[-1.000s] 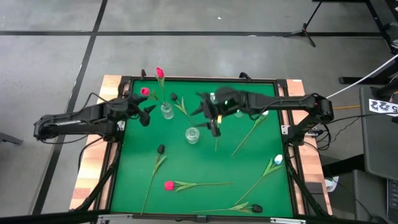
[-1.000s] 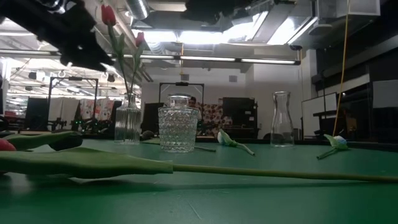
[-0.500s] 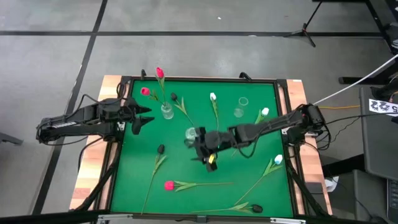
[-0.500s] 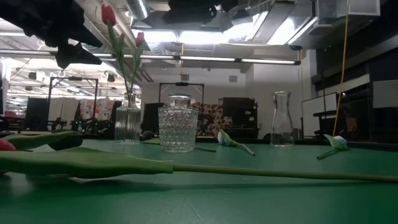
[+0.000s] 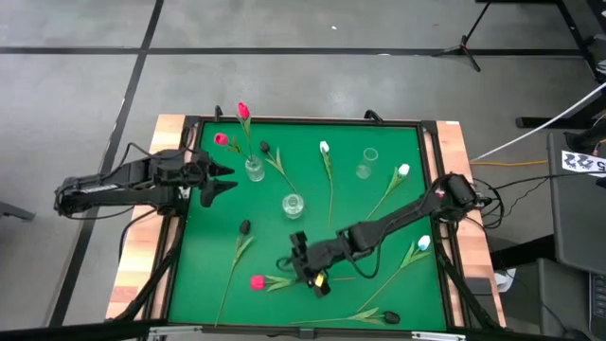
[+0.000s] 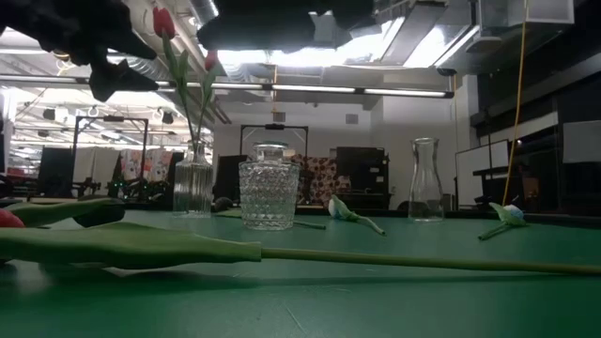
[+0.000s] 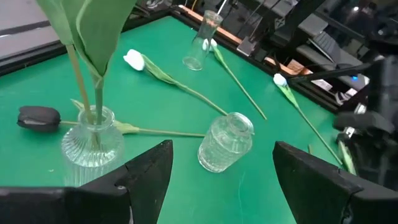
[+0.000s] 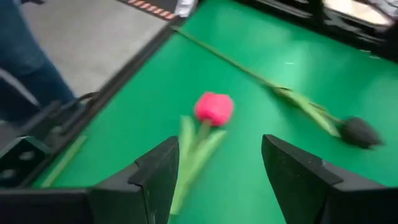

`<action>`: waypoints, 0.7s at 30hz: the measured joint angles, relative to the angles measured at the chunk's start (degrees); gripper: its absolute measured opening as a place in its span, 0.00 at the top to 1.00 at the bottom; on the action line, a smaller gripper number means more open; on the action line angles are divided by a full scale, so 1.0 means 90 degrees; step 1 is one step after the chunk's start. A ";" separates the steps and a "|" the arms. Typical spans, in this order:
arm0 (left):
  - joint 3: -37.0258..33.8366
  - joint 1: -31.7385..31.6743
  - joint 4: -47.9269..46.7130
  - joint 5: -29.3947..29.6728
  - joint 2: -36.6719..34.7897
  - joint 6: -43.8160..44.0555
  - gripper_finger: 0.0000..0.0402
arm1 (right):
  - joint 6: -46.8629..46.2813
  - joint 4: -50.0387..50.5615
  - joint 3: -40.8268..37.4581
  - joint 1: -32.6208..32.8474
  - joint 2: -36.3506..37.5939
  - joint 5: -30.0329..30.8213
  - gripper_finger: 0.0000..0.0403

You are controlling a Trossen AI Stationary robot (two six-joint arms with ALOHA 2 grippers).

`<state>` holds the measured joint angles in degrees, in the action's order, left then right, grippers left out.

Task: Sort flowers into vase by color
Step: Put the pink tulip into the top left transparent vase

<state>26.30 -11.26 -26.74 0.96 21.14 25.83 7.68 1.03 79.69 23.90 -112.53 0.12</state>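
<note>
- High view: green table (image 5: 379,227). Right gripper (image 5: 305,268) is well above the near-centre area, over the stem of the pink tulip (image 5: 258,281) lying there. Its fingers are spread and hold nothing. Left gripper (image 5: 220,178) sits at the table's left edge, beside the ribbed vase (image 5: 254,170), fingers spread and empty.
- High view, flowers: the ribbed vase holds two pink-red tulips (image 5: 243,111). A black tulip (image 5: 265,148) lies just beside that vase. A second black tulip (image 5: 244,227) lies left of centre, and a third (image 5: 390,317) at the near edge. White tulips (image 5: 324,147) lie loose toward the far and right sides. The cut-glass jar (image 5: 293,205) and narrow carafe (image 5: 364,170) both stand empty.
- Low view: ribbed vase (image 6: 192,180) with red heads above it, cut-glass jar (image 6: 268,188) in the centre, carafe (image 6: 425,180) to the right. A long green stem (image 6: 282,253) crosses the foreground. The dark left arm (image 6: 84,38) shows at upper left.
- Left wrist view: both fingers (image 7: 146,171) are wide apart. Ribbed vase (image 7: 90,140), black tulip head (image 7: 38,116) and cut-glass jar (image 7: 225,142) lie ahead.
- Right wrist view: fingers (image 8: 155,174) are spread well above the pink tulip (image 8: 214,107), not touching it. A black tulip (image 8: 359,131) lies beyond. A person's trouser leg (image 8: 28,68) shows off the table.
</note>
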 joint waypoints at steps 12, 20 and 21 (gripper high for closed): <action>-0.0011 0.0270 0.0047 0.0077 0.0263 0.0138 0.32 | -0.0952 0.0488 -0.0001 0.0357 -0.0736 0.0376 0.44; -0.0010 0.0308 0.0044 0.0089 0.0259 0.0170 0.32 | -0.1628 0.0686 -0.0001 0.0343 -0.1139 0.0444 0.44; -0.0010 0.0308 0.0046 0.0089 0.0259 0.0192 0.32 | -0.1820 0.0774 -0.0001 0.0343 -0.1146 0.0492 0.44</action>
<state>26.22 -8.49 -26.33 1.76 23.46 27.56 -8.70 7.99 79.68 26.98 -122.85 4.55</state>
